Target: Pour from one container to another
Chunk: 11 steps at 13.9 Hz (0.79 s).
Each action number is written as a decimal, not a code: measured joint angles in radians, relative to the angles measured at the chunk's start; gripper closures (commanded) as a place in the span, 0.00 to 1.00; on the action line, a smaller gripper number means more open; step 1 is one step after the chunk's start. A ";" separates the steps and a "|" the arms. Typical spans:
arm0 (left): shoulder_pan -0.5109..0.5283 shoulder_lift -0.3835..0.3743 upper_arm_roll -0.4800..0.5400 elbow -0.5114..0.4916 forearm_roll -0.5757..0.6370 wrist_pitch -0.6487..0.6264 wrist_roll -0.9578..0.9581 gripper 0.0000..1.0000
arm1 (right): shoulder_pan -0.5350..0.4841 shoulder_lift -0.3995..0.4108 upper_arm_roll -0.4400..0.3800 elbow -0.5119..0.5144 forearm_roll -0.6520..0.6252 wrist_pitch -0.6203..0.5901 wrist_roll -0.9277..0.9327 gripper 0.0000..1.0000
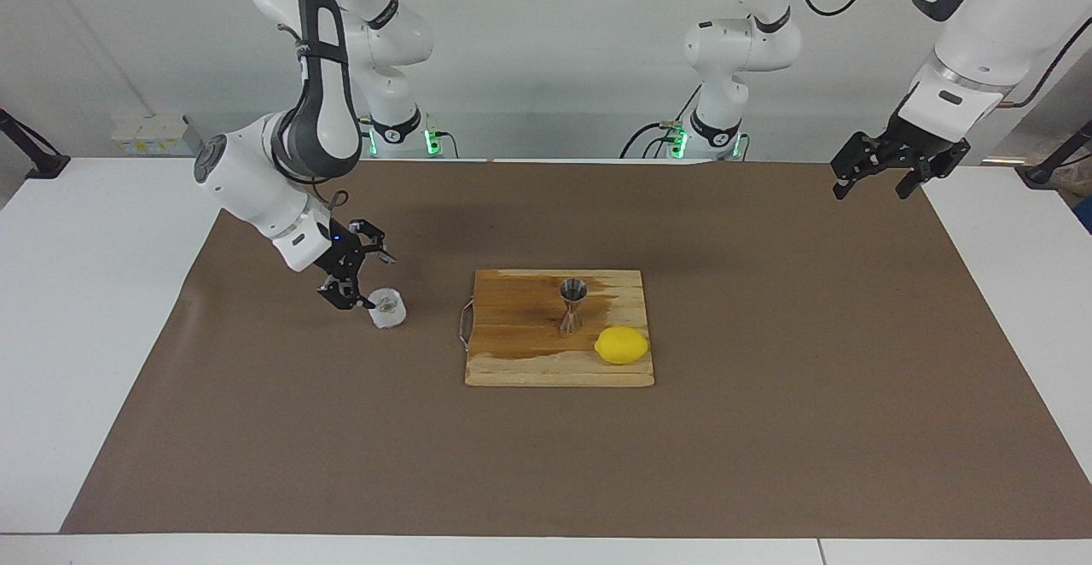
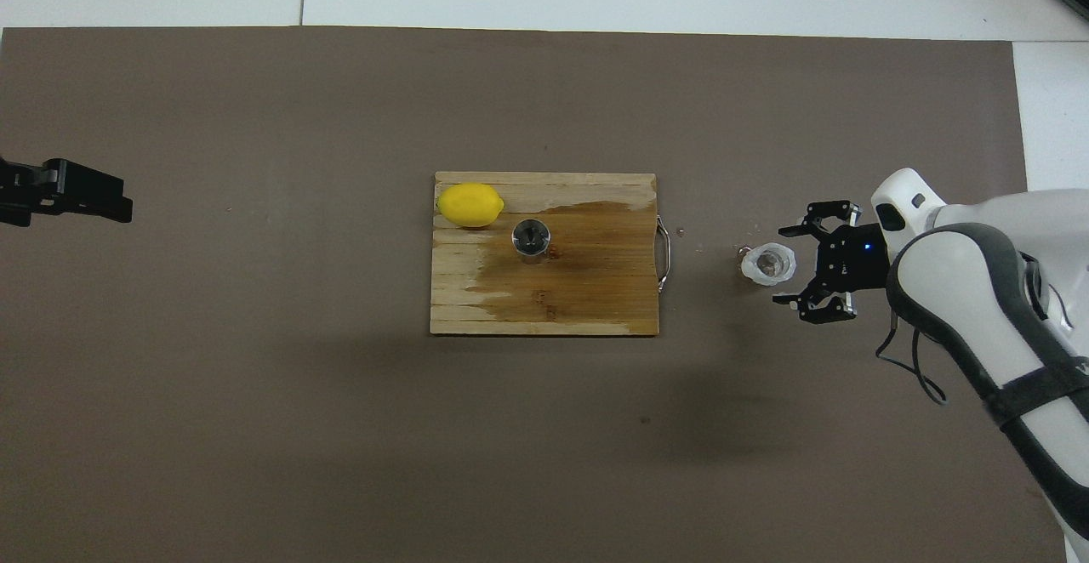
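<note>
Cup (image 1: pixel 388 307) stands upright on the brown surface at centre-left of the facing frame, beside the board (image 1: pixel 520 369) with the jigger (image 1: pixel 572 304). Right gripper (image 1: pixel 358 279), fingers apart, hovers just above-left of it; left gripper (image 1: pixel 879 174) waits, fingers apart.

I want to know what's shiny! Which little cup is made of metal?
The steel jigger, hourglass-shaped, standing on the wooden board beside the lemon. The other, the frosted whitish cup, sits off the board.

We see a robotics lab: four white robot arms (image 1: pixel 290 121) bolted at a white table (image 1: pixel 85 309), brown paper sheet (image 1: pixel 768 377), bare walls.
</note>
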 measured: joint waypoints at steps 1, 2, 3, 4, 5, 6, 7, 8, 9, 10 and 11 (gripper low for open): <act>0.000 0.000 0.000 0.000 0.000 0.000 0.000 0.00 | 0.000 0.000 -0.001 0.000 -0.048 0.000 0.087 0.00; 0.000 0.000 0.000 0.000 0.000 0.000 0.000 0.00 | 0.000 0.000 -0.001 0.000 -0.099 0.001 0.181 0.00; 0.000 0.000 0.000 0.000 0.000 0.000 0.000 0.00 | 0.000 0.000 -0.001 0.001 -0.151 0.002 0.277 0.00; 0.000 0.000 0.000 0.000 0.000 0.000 0.000 0.00 | 0.001 -0.001 0.000 0.004 -0.202 0.002 0.367 0.00; 0.000 0.000 0.000 0.000 0.000 0.000 0.000 0.00 | 0.007 -0.004 0.000 0.009 -0.264 0.002 0.476 0.00; 0.000 0.000 0.000 0.000 0.000 0.000 0.000 0.00 | 0.014 -0.009 0.000 0.014 -0.321 0.001 0.575 0.00; 0.000 0.000 0.000 0.000 0.000 0.000 0.000 0.00 | 0.020 -0.018 0.001 0.017 -0.381 -0.003 0.680 0.00; 0.000 0.000 0.000 0.000 0.000 0.000 0.000 0.00 | 0.026 -0.029 0.001 0.024 -0.426 -0.019 0.772 0.00; 0.000 0.000 0.000 0.000 0.000 0.000 0.000 0.00 | 0.028 -0.040 0.003 0.037 -0.459 -0.052 0.854 0.00; 0.000 0.000 0.000 0.000 0.000 0.000 0.000 0.00 | 0.028 -0.053 0.003 0.058 -0.484 -0.102 0.931 0.00; 0.000 0.000 0.000 0.000 0.000 0.000 0.000 0.00 | 0.027 -0.063 0.003 0.086 -0.497 -0.158 0.995 0.00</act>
